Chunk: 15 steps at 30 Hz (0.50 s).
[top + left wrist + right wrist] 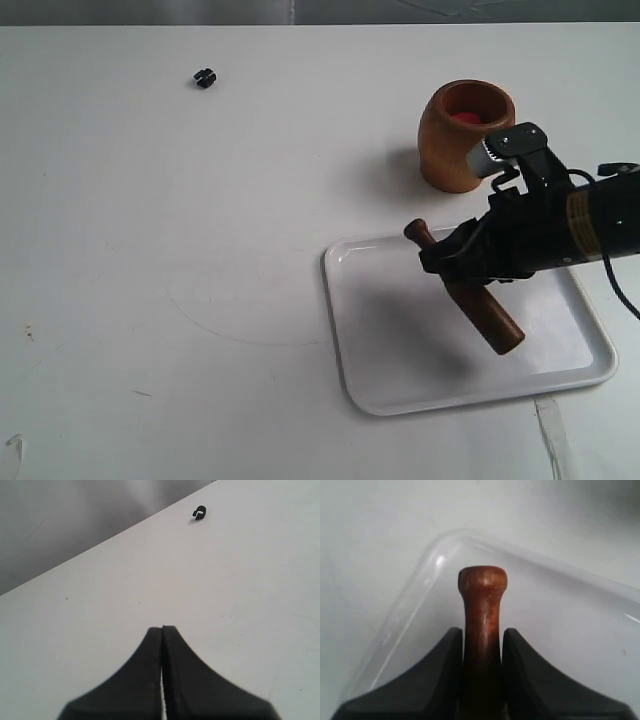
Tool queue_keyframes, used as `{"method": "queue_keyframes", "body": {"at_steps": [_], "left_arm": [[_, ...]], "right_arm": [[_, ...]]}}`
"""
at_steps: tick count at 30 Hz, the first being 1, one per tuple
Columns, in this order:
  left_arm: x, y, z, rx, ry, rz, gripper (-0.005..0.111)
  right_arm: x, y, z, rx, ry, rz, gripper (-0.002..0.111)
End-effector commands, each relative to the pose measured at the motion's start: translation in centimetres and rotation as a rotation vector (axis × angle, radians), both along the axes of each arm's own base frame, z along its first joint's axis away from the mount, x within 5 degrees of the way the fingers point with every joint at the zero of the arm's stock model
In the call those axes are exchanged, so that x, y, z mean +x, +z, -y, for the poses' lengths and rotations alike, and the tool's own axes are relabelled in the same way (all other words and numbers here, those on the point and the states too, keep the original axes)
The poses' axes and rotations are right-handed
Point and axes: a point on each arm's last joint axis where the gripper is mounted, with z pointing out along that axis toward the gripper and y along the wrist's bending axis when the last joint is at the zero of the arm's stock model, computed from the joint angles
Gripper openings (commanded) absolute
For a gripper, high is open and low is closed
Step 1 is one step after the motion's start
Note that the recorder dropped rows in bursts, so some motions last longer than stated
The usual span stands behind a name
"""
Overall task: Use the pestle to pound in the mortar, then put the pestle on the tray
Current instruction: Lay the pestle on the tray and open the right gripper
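My right gripper (452, 262) is shut on the dark reddish-brown pestle (470, 297), holding it slanted over the white tray (380, 380). The knob end points toward the tray's far left corner and the thick end hangs lower toward the tray's middle. In the right wrist view the pestle (482, 610) runs between the two black fingers (435, 670) of the gripper (482, 632), with the tray's rim (420, 580) beneath. The light brown mortar (462, 135) stands upright behind the tray, reddish inside. My left gripper (162, 628) is shut and empty over the bare table.
A tiny black object (204, 77) lies on the white table at the far left, also seen in the left wrist view as a small black object (199, 513). A strip of tape (553, 435) sits near the front right edge.
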Motion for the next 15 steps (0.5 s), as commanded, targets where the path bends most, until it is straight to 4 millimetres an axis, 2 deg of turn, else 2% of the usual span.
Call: {"method": "queue_keyframes", "body": {"at_steps": [1,4,11,13,15], "left_arm": [[0.01,0.01,0.07,-0.015,-0.006,0.004,0.0],[0.01,0.01,0.07,-0.015,-0.006,0.004,0.0],[0.01,0.01,0.07,-0.015,-0.006,0.004,0.0],[0.01,0.01,0.07,-0.015,-0.006,0.004,0.0],[0.01,0.01,0.07,-0.015,-0.006,0.004,0.0]], "right_arm": [[0.21,-1.34,0.19,-0.048,-0.004,-0.014,0.001],[0.21,-1.48,0.18,-0.053,0.012,-0.008,0.011],[0.2,-1.48,0.16,-0.052,0.014,-0.008,0.057],[0.24,-1.44,0.15,-0.051,0.014,-0.006,0.064],[0.35,-1.15,0.11,-0.047,0.014,0.006,0.064]]}}
